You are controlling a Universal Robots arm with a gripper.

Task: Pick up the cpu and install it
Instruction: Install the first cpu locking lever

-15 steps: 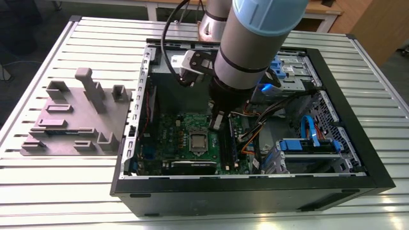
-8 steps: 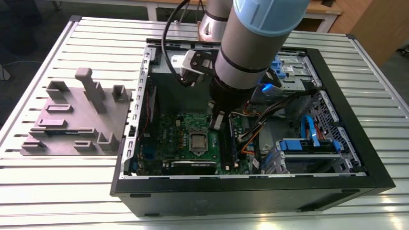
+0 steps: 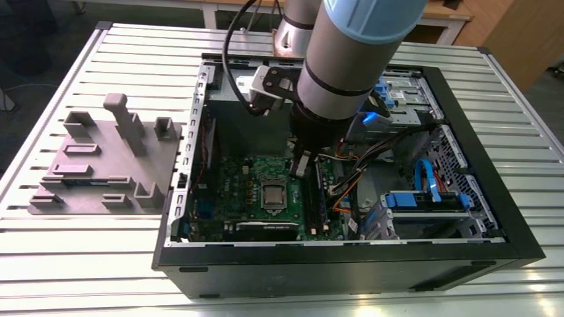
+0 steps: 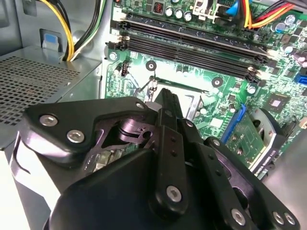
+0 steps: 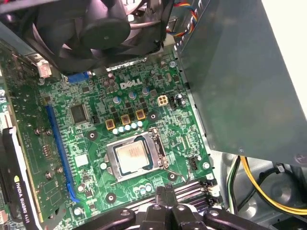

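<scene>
The cpu (image 3: 274, 195) is a small silvery square lying flat in the socket of the green motherboard (image 3: 251, 175) inside the open computer case. In the first wrist view the cpu (image 5: 132, 157) sits inside the metal socket frame. My gripper (image 3: 300, 169) hangs low over the board, just beside the socket on the side of the memory slots. Its two black fingers are pressed together with nothing between them, as both wrist views show, the gripper (image 5: 165, 190) standing apart from the cpu. In the second wrist view the gripper (image 4: 167, 93) covers most of the socket.
The black case wall (image 3: 352, 254) surrounds the board. A grey power supply box (image 5: 240, 72), a black fan (image 5: 91, 28), a graphics card (image 5: 17, 182), long black memory slots (image 4: 192, 38) and loose cables (image 3: 361, 175) crowd the socket. A grey parts fixture (image 3: 105, 165) stands on the slatted table.
</scene>
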